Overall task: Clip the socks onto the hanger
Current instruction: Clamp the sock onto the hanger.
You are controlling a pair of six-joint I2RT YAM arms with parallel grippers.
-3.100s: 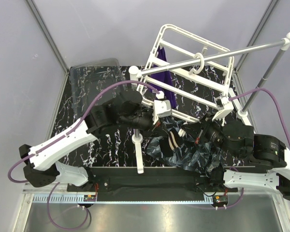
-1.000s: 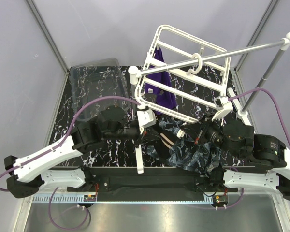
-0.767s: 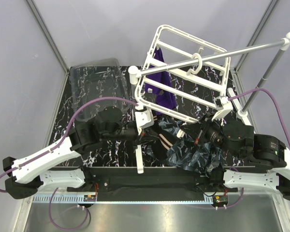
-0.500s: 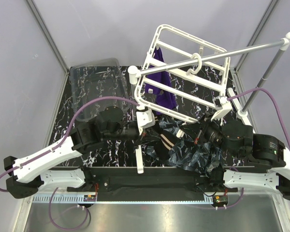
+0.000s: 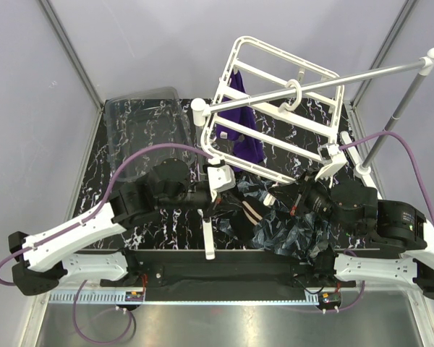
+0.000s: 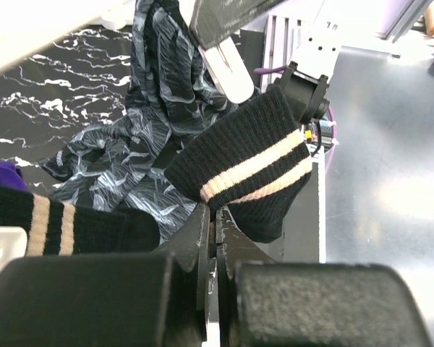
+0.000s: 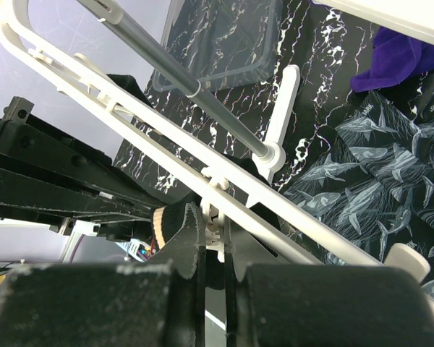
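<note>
Above the bench (image 6: 58,87): hanger (image 5: 289,56), tilted, hooked over grey rod (image 5: 362,71). Left end effector (image 6: 215,217): jaws pinched on striped sock (image 6: 253,170). Right end effector (image 7: 213,224): jaws clamped on hanger's white clip (image 7: 215,189).

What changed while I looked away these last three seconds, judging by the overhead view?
The left gripper drew back from the hanger's near edge toward its own base, and is shut on a black striped sock. The hanger swung, its near-left corner ending closer to the arms. Unchanged: the right gripper stays pinched on a hanger clip, the purple sock hangs from the hanger, the shark-print cloth lies below.
</note>
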